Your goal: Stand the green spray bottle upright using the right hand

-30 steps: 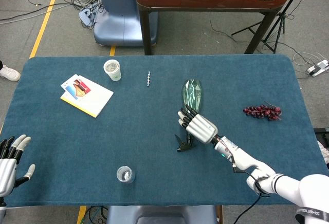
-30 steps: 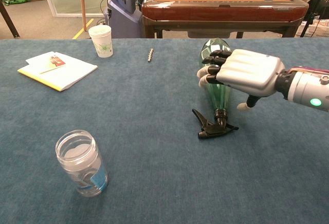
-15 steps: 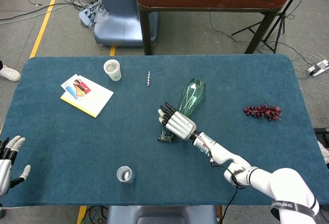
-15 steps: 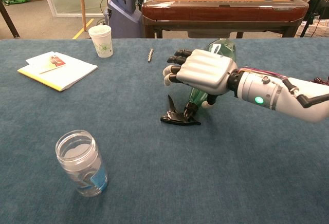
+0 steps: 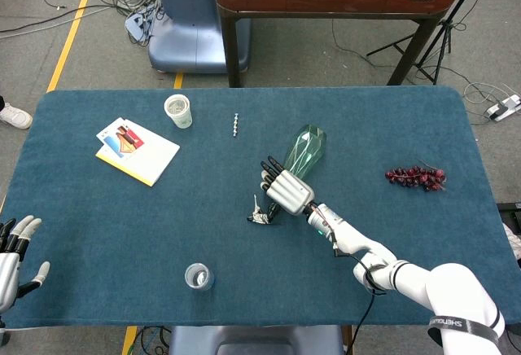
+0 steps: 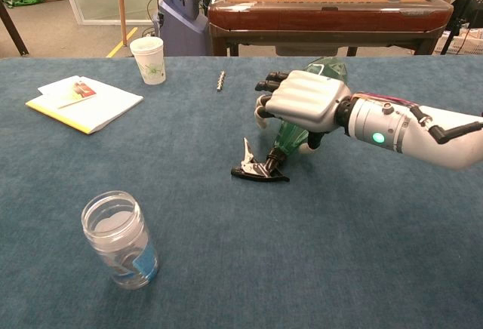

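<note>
Fig.: Near edge, glass jar w/ left hand idle at the counter's corner, fingers apart, holding nothing. Mid-counter, right hand wraps the green spray bottle at its narrow end; bottle lies tilted, black trigger head touching the cloth, base resting toward far side. Judgement: keep the wrap firm, pivot about the head, then swing base under and set down flat; thin neck may slip or twist. Beyond: paper cup, booklet, grapes.

Silver robot hand, black fingertips
</note>
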### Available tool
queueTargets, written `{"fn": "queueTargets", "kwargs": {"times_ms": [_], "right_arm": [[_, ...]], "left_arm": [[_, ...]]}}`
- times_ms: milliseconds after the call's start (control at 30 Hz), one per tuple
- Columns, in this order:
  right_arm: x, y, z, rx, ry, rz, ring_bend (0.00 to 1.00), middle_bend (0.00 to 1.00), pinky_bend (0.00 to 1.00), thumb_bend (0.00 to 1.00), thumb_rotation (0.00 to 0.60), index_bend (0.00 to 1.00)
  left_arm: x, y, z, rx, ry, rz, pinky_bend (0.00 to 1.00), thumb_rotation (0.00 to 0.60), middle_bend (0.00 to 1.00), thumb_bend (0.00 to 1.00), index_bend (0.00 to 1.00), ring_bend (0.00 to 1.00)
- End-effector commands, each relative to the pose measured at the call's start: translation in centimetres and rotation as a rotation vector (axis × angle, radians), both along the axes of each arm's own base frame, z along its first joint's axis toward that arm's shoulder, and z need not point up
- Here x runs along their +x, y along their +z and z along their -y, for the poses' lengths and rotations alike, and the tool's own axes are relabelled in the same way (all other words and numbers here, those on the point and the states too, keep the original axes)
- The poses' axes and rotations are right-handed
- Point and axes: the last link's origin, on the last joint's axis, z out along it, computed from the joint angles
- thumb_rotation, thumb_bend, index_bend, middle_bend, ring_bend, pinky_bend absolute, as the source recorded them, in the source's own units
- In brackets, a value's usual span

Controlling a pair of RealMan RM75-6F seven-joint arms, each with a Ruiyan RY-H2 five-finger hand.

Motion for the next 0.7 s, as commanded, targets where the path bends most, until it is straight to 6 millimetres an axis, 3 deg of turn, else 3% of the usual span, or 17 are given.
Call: {"fn": "queueTargets", "kwargs": {"times_ms": [33, 467, 700], "right_arm": [[-0.1, 0.0, 0.1, 0.001, -0.004, -0.005, 0.04, 0.27, 0.09, 0.19, 0.600, 0.38], [0.6, 0.1, -0.3, 0.018, 0.006, 0.058, 0.13, 0.39, 0.09, 0.24, 0.600, 0.57], [2.3, 2.6, -1.4, 0.036, -0.002, 0.269, 0.19, 0.44, 0.09, 0.25, 0.600, 0.65]], "left_arm": [[0.0, 0.0, 0.0, -0.002, 0.000, -0.002, 0.00, 0.600, 0.11, 0.35, 0.10, 0.01], [0.0, 0.1, 0.1, 0.004, 0.003, -0.002, 0.00, 0.600, 0.11, 0.35, 0.10, 0.01], [-0.2, 0.0, 0.2, 0.001, 0.004, 0.005, 0.00, 0.600, 0.11, 0.35, 0.10, 0.01]]}}
